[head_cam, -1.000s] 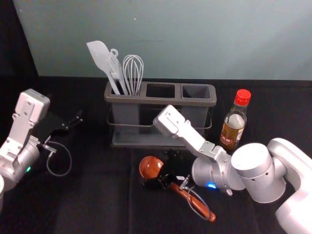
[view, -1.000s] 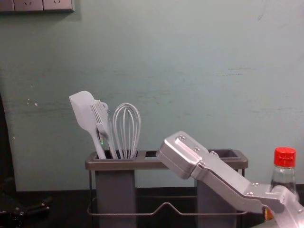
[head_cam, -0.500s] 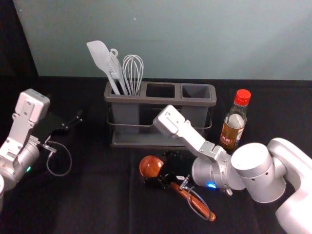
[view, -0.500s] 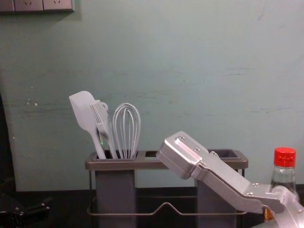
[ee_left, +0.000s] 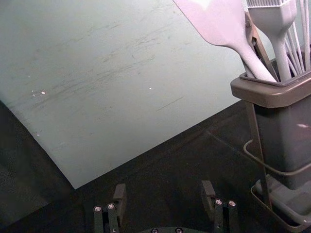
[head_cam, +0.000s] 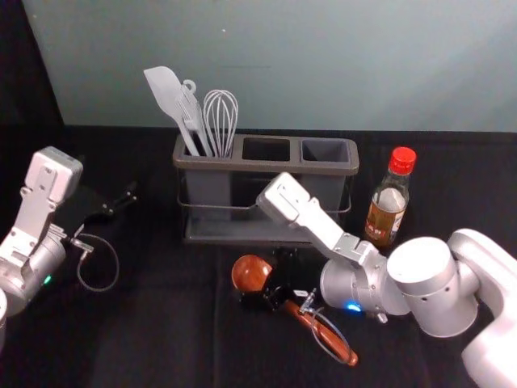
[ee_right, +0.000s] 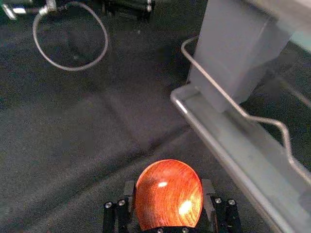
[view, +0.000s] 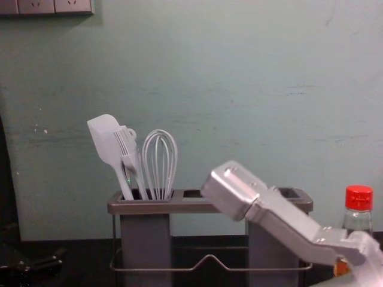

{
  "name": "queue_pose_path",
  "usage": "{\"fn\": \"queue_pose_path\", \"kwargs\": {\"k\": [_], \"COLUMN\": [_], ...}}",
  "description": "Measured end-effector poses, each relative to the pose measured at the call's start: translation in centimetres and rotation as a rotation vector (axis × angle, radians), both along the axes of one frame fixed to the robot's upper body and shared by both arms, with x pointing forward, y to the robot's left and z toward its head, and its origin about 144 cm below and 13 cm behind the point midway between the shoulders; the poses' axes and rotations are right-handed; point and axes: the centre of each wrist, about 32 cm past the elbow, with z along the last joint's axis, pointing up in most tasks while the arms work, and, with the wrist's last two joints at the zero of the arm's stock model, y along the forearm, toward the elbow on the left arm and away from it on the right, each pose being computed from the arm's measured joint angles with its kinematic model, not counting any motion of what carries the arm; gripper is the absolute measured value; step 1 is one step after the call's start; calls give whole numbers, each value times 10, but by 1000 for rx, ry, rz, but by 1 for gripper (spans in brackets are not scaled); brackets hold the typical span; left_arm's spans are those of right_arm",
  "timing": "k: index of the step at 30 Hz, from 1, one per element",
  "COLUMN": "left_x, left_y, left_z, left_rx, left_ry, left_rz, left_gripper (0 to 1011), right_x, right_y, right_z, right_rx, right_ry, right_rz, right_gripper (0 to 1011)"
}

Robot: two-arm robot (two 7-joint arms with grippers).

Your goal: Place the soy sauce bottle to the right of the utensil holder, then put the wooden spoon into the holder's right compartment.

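Observation:
My right gripper is low over the dark cloth before the holder, closed around the bowl end of the wooden spoon, whose handle slants toward the front right. In the right wrist view, the right gripper has a finger against either side of the spoon's bowl. The soy sauce bottle stands upright to the right of the utensil holder, apart from it; its red cap shows in the chest view. My left gripper is parked at the left; the left gripper is open and holds nothing.
A white spatula, a brush and a whisk stand in the holder's left compartment. The wall rises behind the holder. My right forearm reaches across in front of the bottle.
The right arm has risen a little and shifted slightly right. With it, the spoon has shifted very slightly. The left arm, bottle and holder stay put.

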Motion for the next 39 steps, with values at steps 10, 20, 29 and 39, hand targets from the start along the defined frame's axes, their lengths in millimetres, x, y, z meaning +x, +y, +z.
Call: {"fn": "queue_pose_path", "kwargs": {"k": [10,20,29,39], "left_x": [0,0,0,0], "left_y": [0,0,0,0], "left_z": [0,0,0,0], "left_rx": [0,0,0,0], "left_ry": [0,0,0,0], "left_rz": [0,0,0,0], "left_gripper": [1005,1005,1005,1005], "right_x": [-15,-41,-51,-37], "right_y": [-20,-53,-70,-76], "right_z": [24,55,77,75], "right_rx": [86,252,331,456], "right_ry": [-90,-271,-415,-618], "right_rz": [11,18,-7,-48], "right_gripper": [838,838,838,838]}}
